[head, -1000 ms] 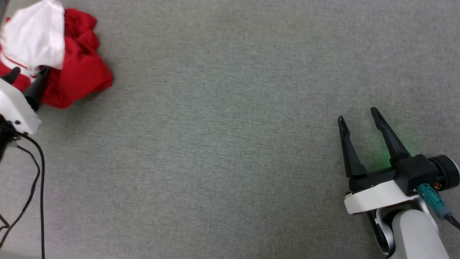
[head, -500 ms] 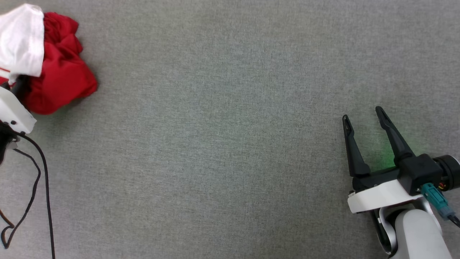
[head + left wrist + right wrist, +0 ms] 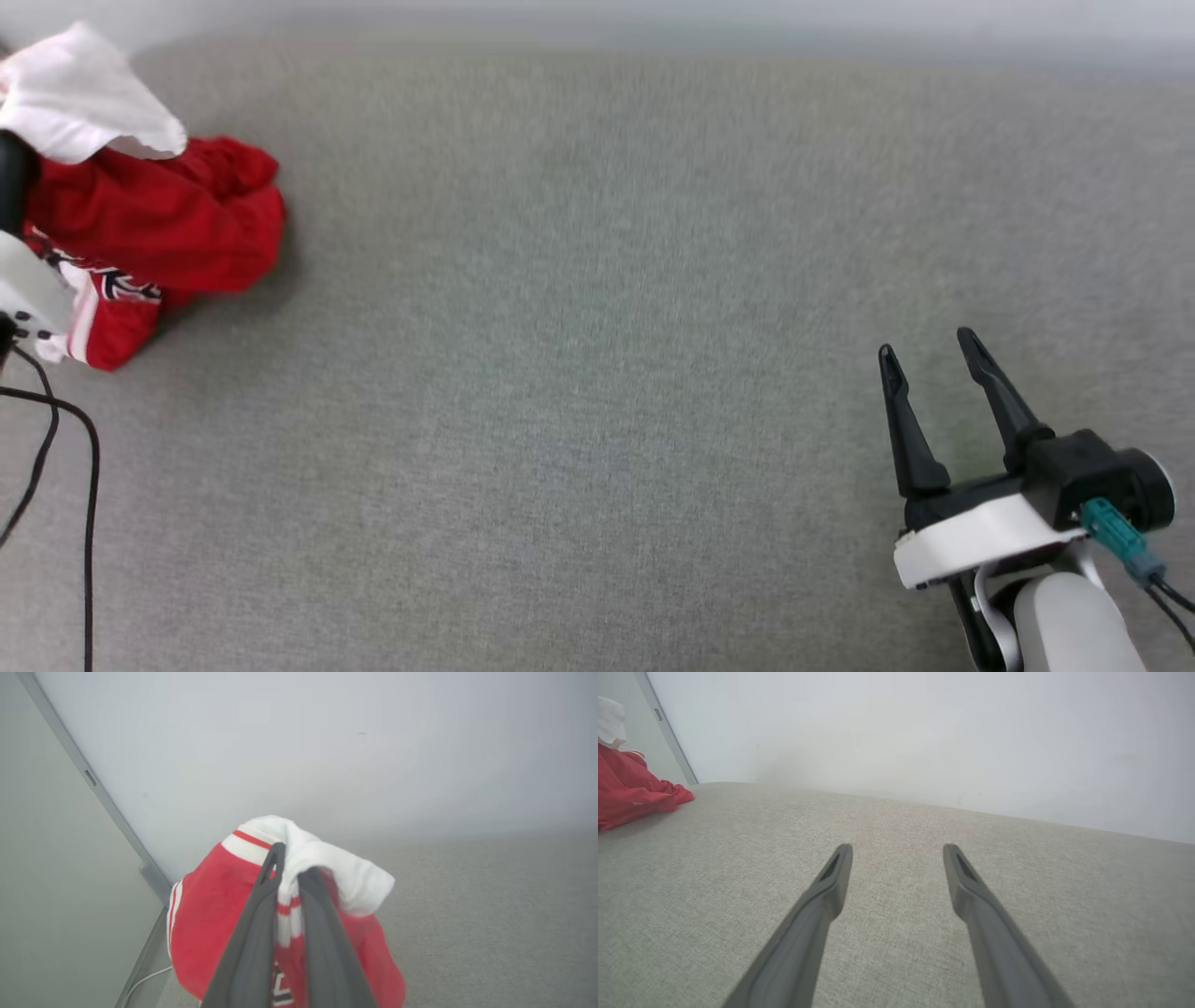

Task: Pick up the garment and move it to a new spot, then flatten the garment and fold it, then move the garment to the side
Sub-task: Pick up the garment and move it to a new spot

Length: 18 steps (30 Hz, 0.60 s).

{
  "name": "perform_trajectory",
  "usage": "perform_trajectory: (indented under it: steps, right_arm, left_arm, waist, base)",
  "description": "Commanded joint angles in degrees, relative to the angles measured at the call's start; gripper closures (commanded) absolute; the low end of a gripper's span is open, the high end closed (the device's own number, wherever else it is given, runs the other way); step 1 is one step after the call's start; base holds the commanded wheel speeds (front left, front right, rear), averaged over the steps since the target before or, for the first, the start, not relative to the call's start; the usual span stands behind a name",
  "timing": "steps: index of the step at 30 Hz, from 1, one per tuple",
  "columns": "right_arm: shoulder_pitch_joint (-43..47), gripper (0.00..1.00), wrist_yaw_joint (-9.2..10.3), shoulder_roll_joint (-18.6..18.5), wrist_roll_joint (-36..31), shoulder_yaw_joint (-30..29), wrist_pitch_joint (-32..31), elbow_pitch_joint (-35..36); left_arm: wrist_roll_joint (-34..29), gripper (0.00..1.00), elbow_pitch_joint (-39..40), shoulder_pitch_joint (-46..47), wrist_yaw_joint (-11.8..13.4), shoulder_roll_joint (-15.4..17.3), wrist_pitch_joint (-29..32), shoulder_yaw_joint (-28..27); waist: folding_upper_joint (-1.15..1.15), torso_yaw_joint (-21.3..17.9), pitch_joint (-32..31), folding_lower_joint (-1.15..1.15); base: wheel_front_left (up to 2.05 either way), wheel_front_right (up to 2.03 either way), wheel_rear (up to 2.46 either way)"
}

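Grey fabric surface point(image 3: 597, 373); pale wall point(image 3: 924, 728) behind; garment point(image 3: 159, 215) at left edge.

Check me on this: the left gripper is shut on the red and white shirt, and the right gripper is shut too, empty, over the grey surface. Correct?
Not quite. The right gripper is open, jaws spread wide, as the right wrist view shows; it is empty over the grey surface. The left gripper is shut on the shirt.

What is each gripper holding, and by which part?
The left gripper is shut on the crumpled red jersey shirt, pinching its white sleeve at the red-striped trim. The right gripper is open, holding nothing.
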State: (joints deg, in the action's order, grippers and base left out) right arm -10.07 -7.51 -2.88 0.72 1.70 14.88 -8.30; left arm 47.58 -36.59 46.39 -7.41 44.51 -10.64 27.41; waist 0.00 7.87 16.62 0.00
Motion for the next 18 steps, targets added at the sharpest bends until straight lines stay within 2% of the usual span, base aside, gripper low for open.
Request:
perform_trajectory:
  steps: [1,4,11,18]
  right_arm:
    - [1.0,0.00,0.04,0.0,0.5,-0.2,0.2,-0.4]
    - [1.6,0.00,0.04,0.0,1.7,-0.4,0.3,-1.1]
    - [3.1,0.00,0.04,0.0,3.4,0.0,0.3,-1.2]
    - [3.1,0.00,0.04,0.0,4.2,-0.3,0.3,-0.4]
  left_arm:
    - [-1.0,1.00,1.6,0.7,-0.1,0.6,-0.7,0.5]
    - [-4.0,1.00,6.1,1.0,0.4,1.1,-0.3,2.6]
    - [-5.6,1.00,19.5,0.3,3.5,-2.2,3.4,5.8]
    - [-6.3,1.00,29.9,0.1,9.5,-10.2,7.7,9.7]
  waist:
    - [0.00,-0.8,-4.2,0.00]
    - [0.00,-1.3,-7.1,0.00]
    - [0.00,-3.7,-11.5,0.00]
    - [0.00,-8.2,-11.9,0.00]
  base:
    - [0.00,0.00,0.00]
    - [0.00,0.00,0.00]
    - [0.00,0.00,0.00]
    - [0.00,0.00,0.00]
